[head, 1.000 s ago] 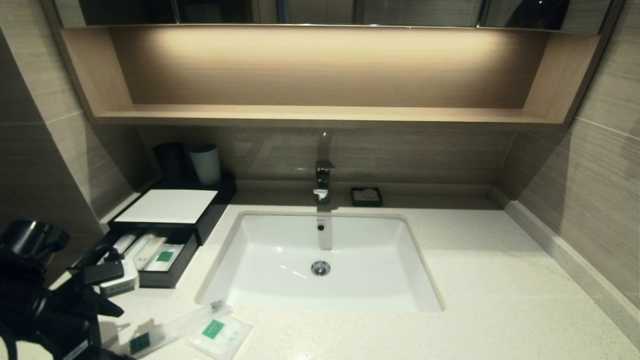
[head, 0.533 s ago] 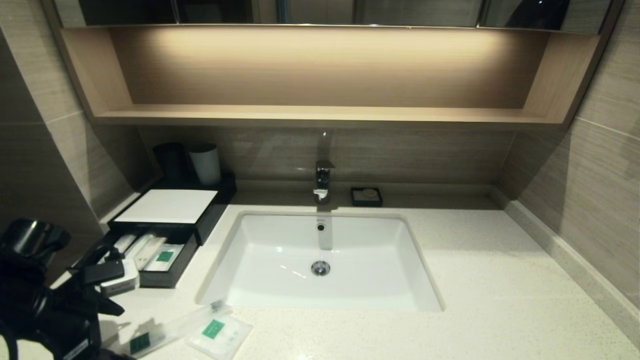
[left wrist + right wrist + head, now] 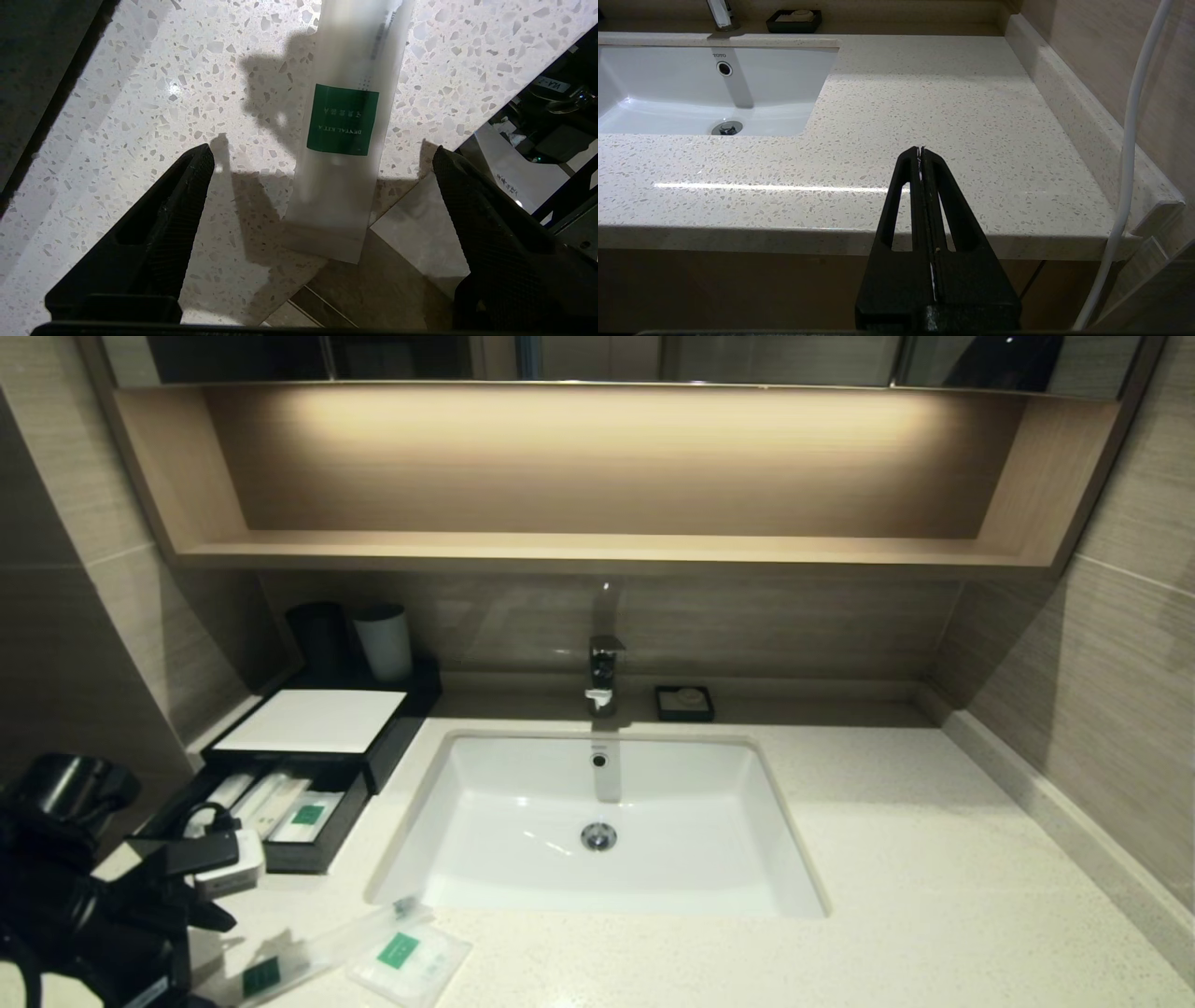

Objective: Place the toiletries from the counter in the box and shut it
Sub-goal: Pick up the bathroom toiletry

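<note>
head view looks down over the whole counter (image 3: 887, 859). left wrist hangs close above its front-left corner; right wrist faces level across its front-right edge.

Warm light glowing along wooden shelf (image 3: 597, 549) recess; beige wood-grain wall tiles (image 3: 1120, 644) flanking both sides; mirror cabinets (image 3: 597, 357) hanging above; chrome faucet (image 3: 603, 674) standing against backsplash.

A shiny tap (image 3: 603, 674) stands at the back edge of the white sink (image 3: 485, 887), in the middle; a small dark soap dish (image 3: 684, 703) sits just beside the tap, by the back wall; a black cup (image 3: 317, 637) and a white cup (image 3: 384, 642) stand side by side near the back left corner; a long wooden shelf (image 3: 597, 551) hangs on the wall above.
</note>
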{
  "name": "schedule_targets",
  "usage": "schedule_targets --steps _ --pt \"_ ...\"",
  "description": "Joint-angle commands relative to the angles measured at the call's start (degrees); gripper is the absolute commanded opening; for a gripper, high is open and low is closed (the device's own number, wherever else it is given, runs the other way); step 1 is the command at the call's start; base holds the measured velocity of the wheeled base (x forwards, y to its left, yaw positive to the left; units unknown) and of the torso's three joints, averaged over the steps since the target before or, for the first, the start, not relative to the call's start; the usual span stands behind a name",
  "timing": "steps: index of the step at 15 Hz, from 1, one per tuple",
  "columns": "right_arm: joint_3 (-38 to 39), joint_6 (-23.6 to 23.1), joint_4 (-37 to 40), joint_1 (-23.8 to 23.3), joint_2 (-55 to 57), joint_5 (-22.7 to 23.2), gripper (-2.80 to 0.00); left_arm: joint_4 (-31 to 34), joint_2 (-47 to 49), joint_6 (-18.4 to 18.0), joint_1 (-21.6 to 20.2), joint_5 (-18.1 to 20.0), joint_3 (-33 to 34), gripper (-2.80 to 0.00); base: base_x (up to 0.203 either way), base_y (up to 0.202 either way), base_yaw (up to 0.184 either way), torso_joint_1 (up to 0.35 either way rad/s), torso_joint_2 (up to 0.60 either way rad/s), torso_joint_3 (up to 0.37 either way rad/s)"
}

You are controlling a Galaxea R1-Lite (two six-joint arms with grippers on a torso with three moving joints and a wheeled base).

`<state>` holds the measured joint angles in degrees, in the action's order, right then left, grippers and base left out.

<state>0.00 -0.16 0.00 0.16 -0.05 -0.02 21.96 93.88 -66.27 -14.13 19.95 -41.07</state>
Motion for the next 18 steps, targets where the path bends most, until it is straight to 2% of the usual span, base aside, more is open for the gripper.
schedule_targets --steps 1,14,18 --pt "0.1 0.0 0.0 0.0 0.0 0.0 -2.80 -0.2 0.3 -0.3 0.0 0.1 -0.2 0.00 0.000 0.000 0.000 0.000 0.00 0.000" --pt "0.1 0.0 0.0 0.0 0.0 0.0 -2.80 -1.7 1.4 -0.4 0.9 -0.5 0.7 0.00 0.000 0.000 0.000 0.000 0.00 0.000" --pt "0.1 0.0 0.0 0.0 0.0 0.0 -2.80 -5.2 1.4 -0.4 2.0 -3.5 2.4 0.00 0.000 0.000 0.000 0.000 0.00 0.000"
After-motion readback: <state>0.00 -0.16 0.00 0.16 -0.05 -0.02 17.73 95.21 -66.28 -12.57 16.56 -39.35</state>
